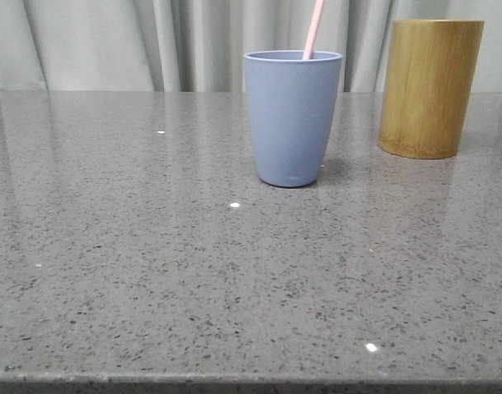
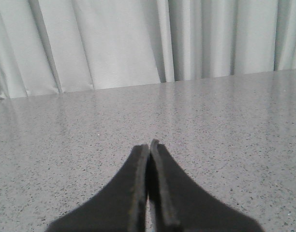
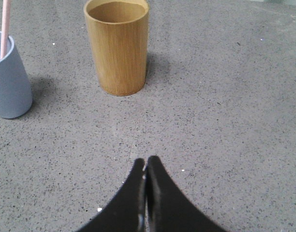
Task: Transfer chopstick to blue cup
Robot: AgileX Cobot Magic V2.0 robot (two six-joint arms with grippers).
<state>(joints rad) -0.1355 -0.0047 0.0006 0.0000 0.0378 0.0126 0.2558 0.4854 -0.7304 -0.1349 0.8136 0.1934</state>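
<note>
The blue cup stands upright on the grey speckled table, a little right of centre in the front view. A pale pink chopstick leans inside it, its upper end rising out of the rim. The right wrist view shows the same blue cup with the chopstick in it, well away from my right gripper, which is shut with nothing between its fingers. My left gripper is shut too, empty, over bare table facing the curtain.
A taller tan bamboo cylinder stands right of the blue cup; in the right wrist view the bamboo cylinder looks empty. A pale curtain hangs behind the table, whose front edge runs along the bottom.
</note>
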